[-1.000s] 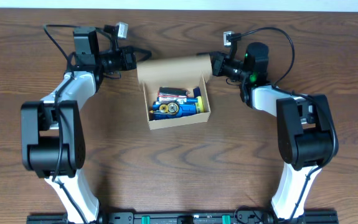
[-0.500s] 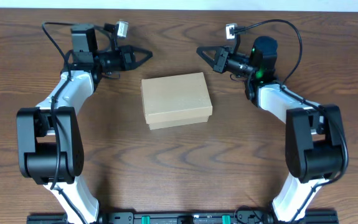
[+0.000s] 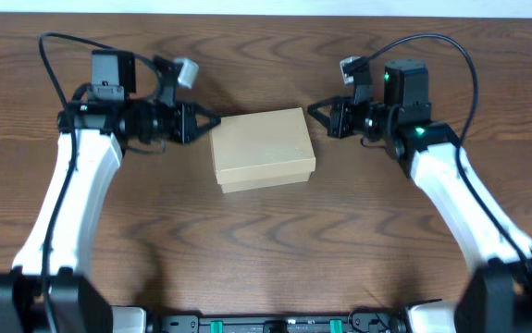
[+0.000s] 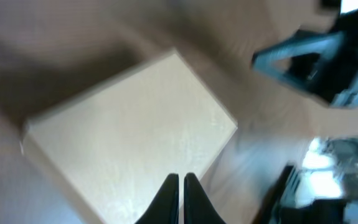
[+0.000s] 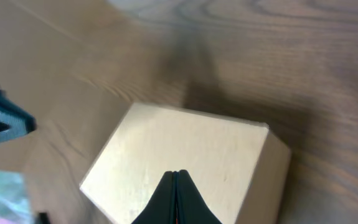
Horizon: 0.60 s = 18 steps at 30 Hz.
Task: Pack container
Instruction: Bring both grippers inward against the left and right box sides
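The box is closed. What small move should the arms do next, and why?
Probably draw both arms back: the box lies closed with its lid flat, and the left gripper and right gripper are both shut and empty near its far corners, so packing looks done.

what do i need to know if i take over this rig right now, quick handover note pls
Left gripper: shut, holding nothing, at the left side of the container.
Right gripper: shut, holding nothing, at the container's right side. I cannot tell whether either tip touches the cardboard.
Container: mid-table, lid flap down, contents hidden.
Done: box looks closed.
Left: probably only check that the lid sits flat, then pull both arms back.
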Available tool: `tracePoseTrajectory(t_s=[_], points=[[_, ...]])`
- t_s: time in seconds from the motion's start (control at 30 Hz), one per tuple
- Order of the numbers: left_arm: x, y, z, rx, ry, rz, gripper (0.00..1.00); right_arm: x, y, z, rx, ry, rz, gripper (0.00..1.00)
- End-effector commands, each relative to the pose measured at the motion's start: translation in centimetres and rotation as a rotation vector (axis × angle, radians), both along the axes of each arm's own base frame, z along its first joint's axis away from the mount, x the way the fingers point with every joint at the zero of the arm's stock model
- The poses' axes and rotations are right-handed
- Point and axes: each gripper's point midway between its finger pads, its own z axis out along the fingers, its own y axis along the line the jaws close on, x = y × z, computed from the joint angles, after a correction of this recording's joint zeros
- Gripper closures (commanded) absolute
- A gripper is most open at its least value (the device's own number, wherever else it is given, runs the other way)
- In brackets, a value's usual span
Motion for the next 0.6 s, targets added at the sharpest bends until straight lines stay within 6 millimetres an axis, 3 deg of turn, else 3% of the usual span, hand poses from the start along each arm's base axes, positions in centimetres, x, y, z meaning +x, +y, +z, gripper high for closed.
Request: tracePoseTrajectory(t_s=[0.0,0.13,0.57], points=[[-1.5,0.3,-1.7,0.169,-0.037,-0.067,0.94,-0.7,-0.7,0.4,-0.161,-0.091,-0.014,0.99],[-3.3,-0.6,-3.4,0.182,0.024,-0.104,0.94,-2.1,-0.7,-1.6,-0.249,-0.024,-0.014,0.99],[-4.8,-0.6,-8.9,0.178,0.122,-0.058,0.94,-4.6,-0.5,-6.6,-0.287,0.067,0.018,0.99]])
